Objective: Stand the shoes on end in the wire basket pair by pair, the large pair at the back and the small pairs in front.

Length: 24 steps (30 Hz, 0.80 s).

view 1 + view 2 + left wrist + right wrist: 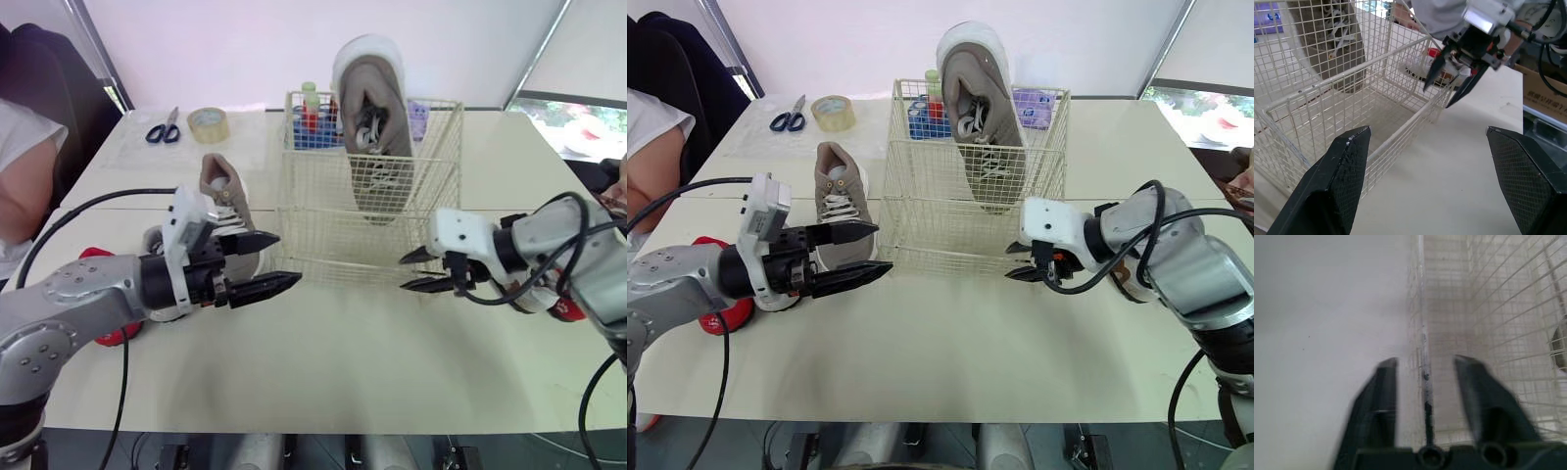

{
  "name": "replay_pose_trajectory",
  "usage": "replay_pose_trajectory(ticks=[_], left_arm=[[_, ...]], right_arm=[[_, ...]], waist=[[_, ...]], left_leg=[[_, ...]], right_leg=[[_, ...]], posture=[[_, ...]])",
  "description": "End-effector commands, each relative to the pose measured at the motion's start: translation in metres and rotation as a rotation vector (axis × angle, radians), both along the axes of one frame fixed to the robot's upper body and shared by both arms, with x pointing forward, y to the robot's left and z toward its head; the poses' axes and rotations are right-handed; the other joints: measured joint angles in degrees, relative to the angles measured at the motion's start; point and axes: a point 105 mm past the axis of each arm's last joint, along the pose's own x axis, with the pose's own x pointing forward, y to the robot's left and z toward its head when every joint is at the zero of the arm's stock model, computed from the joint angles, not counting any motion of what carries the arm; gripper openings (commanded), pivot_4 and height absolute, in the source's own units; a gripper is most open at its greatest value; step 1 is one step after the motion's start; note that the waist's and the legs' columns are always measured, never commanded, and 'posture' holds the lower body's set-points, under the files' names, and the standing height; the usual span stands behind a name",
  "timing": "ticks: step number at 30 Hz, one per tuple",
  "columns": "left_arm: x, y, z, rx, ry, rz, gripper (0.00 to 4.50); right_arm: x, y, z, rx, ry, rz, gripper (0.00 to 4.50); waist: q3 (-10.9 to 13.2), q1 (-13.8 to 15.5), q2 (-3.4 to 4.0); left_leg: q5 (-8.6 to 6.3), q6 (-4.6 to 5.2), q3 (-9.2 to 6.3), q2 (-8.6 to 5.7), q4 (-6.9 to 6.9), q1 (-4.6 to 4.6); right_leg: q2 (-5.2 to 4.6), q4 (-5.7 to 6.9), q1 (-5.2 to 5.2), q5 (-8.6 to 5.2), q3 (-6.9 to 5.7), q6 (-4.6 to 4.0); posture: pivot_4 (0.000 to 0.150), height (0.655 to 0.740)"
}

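Cream wire of the wire basket (pixel 323 230) sits mid-table, and I see one large taupe shoe (pixel 377 117) standing on end at its back. A second taupe shoe (pixel 223 191) lies flat on the table just left of the basket, right behind my left gripper (pixel 288 259), whose fingers are spread wide and empty. My right gripper (pixel 404 273) is parted too, holding nothing, with the basket's front right corner wire between its fingers.
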Motion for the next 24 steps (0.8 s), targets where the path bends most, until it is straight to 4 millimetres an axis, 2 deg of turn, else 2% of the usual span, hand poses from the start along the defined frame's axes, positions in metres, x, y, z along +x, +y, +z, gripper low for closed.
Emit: replay_pose_trajectory(ticks=[1,3,4,7,11,14,17,24], left_arm=[[-0.001,-0.001,0.007,-0.01,-0.035,-0.013,3.88],[0.0,0.001,0.007,-0.011,-0.034,-0.012,3.88],[0.001,0.002,0.007,-0.01,-0.034,-0.011,3.88],[0.004,0.002,0.008,-0.009,-0.038,-0.011,3.88],[0.006,0.0,0.01,-0.011,-0.047,-0.014,3.88],[0.006,0.0,0.01,-0.017,-0.047,-0.008,3.88],[0.007,0.0,0.008,-0.025,-0.043,0.003,3.88],[0.026,-0.006,0.009,-0.029,-0.096,0.057,3.88]], right_arm=[[-0.006,-0.004,0.054,0.146,-0.086,0.026,2.45],[-0.014,-0.008,0.078,0.25,-0.064,0.039,2.45],[-0.011,-0.008,0.091,0.311,-0.099,0.032,2.45],[0.022,-0.001,0.128,0.475,-0.306,-0.081,2.45],[0.056,0.006,0.151,0.561,-0.554,-0.236,2.45],[0.055,0.021,0.15,0.596,-0.604,-0.234,2.45],[0.057,0.023,0.15,0.6,-0.654,-0.274,2.45],[0.062,0.036,0.138,0.616,-0.671,-0.324,2.45]], waist=[[0.0,0.0,0.0],[0.0,0.0,0.0],[0.0,0.0,0.0],[0.0,-0.4,-0.04],[-0.1,-0.6,-0.09],[0.0,-0.2,-0.08],[0.0,0.1,-0.08],[0.0,-0.1,-0.09]], left_leg=[[0.0,0.0,0.0,0.0,0.0,0.0],[0.0,0.01,0.0,0.0,0.0,0.0],[0.0,0.02,0.0,0.0,0.0,0.0],[-0.02,0.02,0.04,0.04,0.01,0.04],[0.01,-0.02,0.15,0.16,0.02,0.07],[0.04,-0.02,0.16,0.15,0.02,-0.07],[0.04,-0.02,0.16,0.13,0.0,-0.28],[0.08,-0.05,0.17,0.13,0.04,-0.29]], right_leg=[[0.0,0.0,0.01,0.0,0.0,0.0],[0.0,0.0,0.0,0.0,0.0,0.01],[0.0,0.0,0.01,0.0,0.0,0.01],[0.0,0.0,0.02,0.03,0.0,-0.01],[0.0,0.0,-0.02,0.18,-0.06,-0.05],[0.0,0.0,-0.17,0.2,-0.05,-0.04],[0.0,0.02,-0.4,0.33,-0.06,0.18],[0.05,0.03,-0.41,0.44,-0.04,0.18]], posture=[[0.15,0.74],[0.15,0.74],[0.15,0.74],[0.15,0.74],[0.15,0.74],[0.15,0.74],[0.15,0.74],[0.15,0.74]])
